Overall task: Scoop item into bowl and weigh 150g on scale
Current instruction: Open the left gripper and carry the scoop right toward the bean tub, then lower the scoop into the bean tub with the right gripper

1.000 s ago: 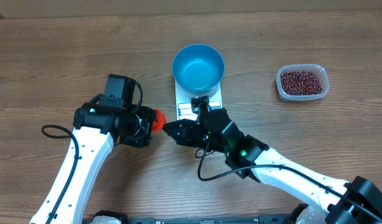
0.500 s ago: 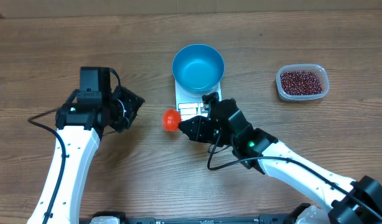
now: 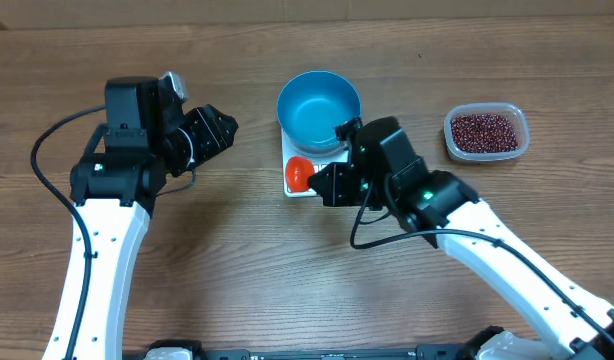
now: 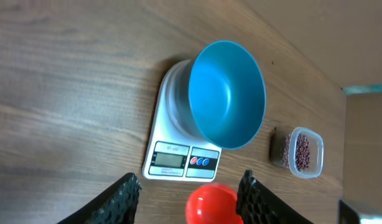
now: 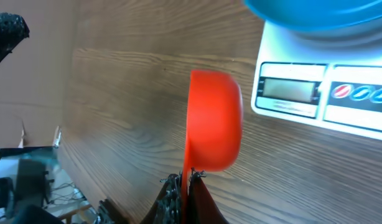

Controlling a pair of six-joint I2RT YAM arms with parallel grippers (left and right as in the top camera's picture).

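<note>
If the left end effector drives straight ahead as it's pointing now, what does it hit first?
Probably the blue bowl; the red scoop is held by the right end effector by the scale's display edge. Depth is unclear.

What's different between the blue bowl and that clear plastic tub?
The bowl is round and opaque blue; the tub is a clear rounded rectangle. The bowl is empty; the tub holds dark red beans. The bowl sits on the scale; the tub rests on the table. Both are open-topped.
</note>
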